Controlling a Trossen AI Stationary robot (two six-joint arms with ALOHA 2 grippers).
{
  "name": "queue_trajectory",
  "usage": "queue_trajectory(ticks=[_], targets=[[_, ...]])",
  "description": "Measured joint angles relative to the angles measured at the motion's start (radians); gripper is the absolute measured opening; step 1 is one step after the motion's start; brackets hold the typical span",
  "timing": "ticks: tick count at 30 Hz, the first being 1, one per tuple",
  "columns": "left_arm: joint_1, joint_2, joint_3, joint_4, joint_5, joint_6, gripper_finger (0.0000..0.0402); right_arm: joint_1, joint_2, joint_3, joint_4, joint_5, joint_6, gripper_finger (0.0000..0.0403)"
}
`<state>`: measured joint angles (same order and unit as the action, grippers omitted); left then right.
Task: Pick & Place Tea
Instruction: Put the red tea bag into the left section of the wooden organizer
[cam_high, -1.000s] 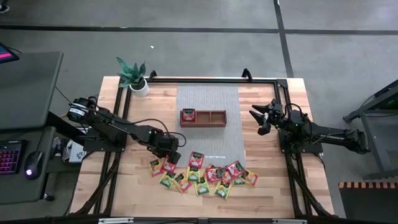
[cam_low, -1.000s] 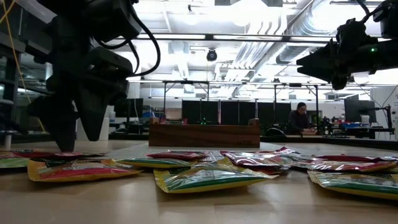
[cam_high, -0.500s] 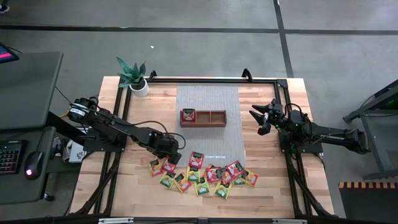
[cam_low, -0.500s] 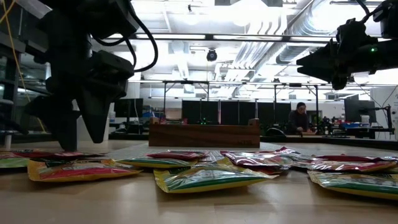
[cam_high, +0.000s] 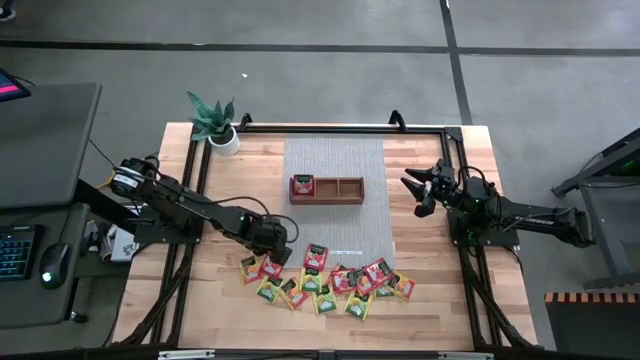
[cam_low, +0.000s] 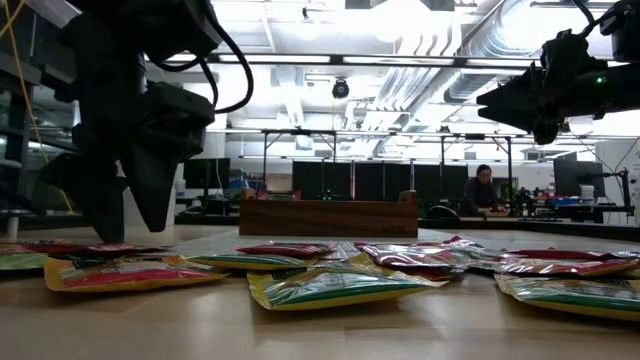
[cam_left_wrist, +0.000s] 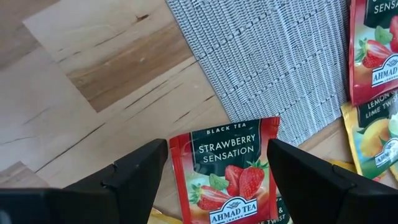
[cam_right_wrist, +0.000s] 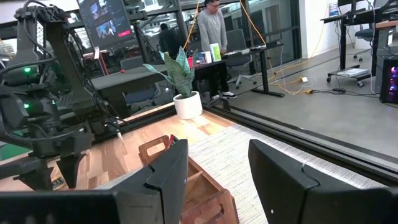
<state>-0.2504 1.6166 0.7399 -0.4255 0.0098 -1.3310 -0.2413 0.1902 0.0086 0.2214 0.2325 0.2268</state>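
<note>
Several tea packets (cam_high: 330, 280), red, yellow and green, lie flat in a loose heap on the wood near the table's front edge, and one red packet (cam_high: 302, 186) sits in the left compartment of the wooden tray (cam_high: 340, 190). My left gripper (cam_high: 270, 256) points down, open, over the heap's left end. Its fingers stand on either side of a red strawberry packet (cam_left_wrist: 229, 168), which lies flat with one corner on the grey mat (cam_left_wrist: 280, 56). My right gripper (cam_high: 412, 195) hovers open at the table's right side, level, facing the tray.
The tray stands on the grey mat (cam_high: 335, 160) at the table's middle. A potted plant (cam_high: 215, 125) is at the far left corner. A black frame (cam_high: 445, 128) runs along the table's far and side edges. People stand in the room beyond.
My left gripper has tipped a little in place over the heap's left end, its fingers still apart. The packets and my right arm have kept still.
</note>
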Motion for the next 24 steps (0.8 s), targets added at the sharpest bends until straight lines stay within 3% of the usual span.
queue_trajectory(ticks=[18,24], targets=[[-0.024,0.021,0.005,-0.012,-0.001,-0.028,0.0288,0.000,0.000,0.000,0.000,0.000,0.000,0.0165],[-0.024,0.022,0.005,-0.023,-0.003,-0.027,0.0258,0.000,0.000,0.000,0.000,0.000,0.000,0.0165]])
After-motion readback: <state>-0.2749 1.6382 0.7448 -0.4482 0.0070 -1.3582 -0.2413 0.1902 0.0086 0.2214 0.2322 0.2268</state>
